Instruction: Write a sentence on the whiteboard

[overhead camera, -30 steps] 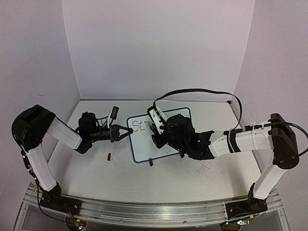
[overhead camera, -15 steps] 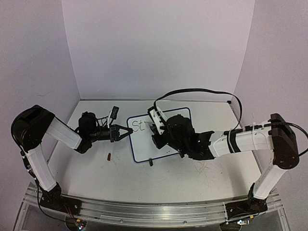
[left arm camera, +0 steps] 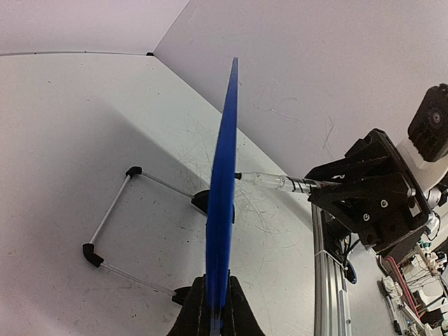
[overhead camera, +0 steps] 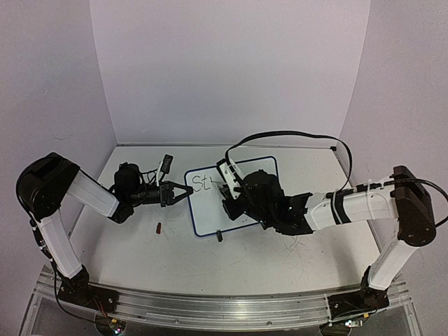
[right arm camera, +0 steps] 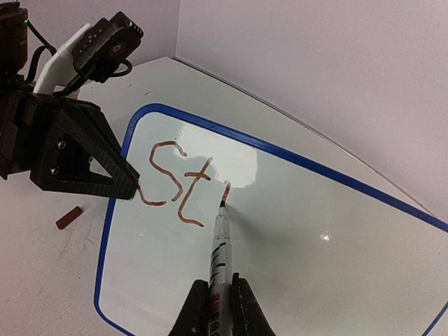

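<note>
The whiteboard (overhead camera: 207,212), white with a thin blue rim, stands propped at a tilt mid-table. My left gripper (overhead camera: 187,190) is shut on its left rim; in the left wrist view the whiteboard (left arm camera: 222,196) shows edge-on, rising from my left gripper (left arm camera: 215,311). My right gripper (right arm camera: 215,301) is shut on a marker (right arm camera: 220,248), whose tip touches the whiteboard (right arm camera: 315,238). The sentence (right arm camera: 175,178) reads "St" in reddish-brown strokes, with a short new stroke at the tip. From above, the right wrist hides the right gripper.
A small red marker cap (overhead camera: 159,227) lies on the table left of the board. A black clip foot (overhead camera: 219,235) and a wire stand (left arm camera: 112,224) hold the board up. The right arm's black cable (overhead camera: 294,134) loops over the back of the table.
The right wrist has shifted slightly with the marker, and a short stroke has appeared after "St". The left arm has not moved.
</note>
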Controlling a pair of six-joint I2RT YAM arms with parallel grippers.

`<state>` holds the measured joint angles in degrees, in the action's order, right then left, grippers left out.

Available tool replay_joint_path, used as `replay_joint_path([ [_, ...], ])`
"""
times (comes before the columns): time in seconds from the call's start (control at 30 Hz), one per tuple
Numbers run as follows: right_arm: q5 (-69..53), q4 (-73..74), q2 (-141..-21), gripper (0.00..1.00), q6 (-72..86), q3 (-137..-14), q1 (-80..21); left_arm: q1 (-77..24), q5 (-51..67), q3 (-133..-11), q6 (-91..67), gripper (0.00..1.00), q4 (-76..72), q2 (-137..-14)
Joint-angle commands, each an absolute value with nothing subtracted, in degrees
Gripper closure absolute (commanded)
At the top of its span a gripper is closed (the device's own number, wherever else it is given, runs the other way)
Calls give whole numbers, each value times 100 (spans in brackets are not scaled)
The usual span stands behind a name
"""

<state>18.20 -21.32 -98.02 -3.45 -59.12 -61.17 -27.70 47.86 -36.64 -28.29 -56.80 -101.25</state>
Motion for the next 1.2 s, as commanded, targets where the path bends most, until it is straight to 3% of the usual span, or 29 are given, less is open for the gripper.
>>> replay_joint_path([
  [0.0,1795,-1953,-9616,100,-188,-5773,-6123,-2795,4926,-3773,-2747,100,-5626,-9979],
  [1.17,2124,-2153,-9847,100,-152,-6059,-6097,-2795,4918,-3705,-2726,100,-5582,-9889],
])
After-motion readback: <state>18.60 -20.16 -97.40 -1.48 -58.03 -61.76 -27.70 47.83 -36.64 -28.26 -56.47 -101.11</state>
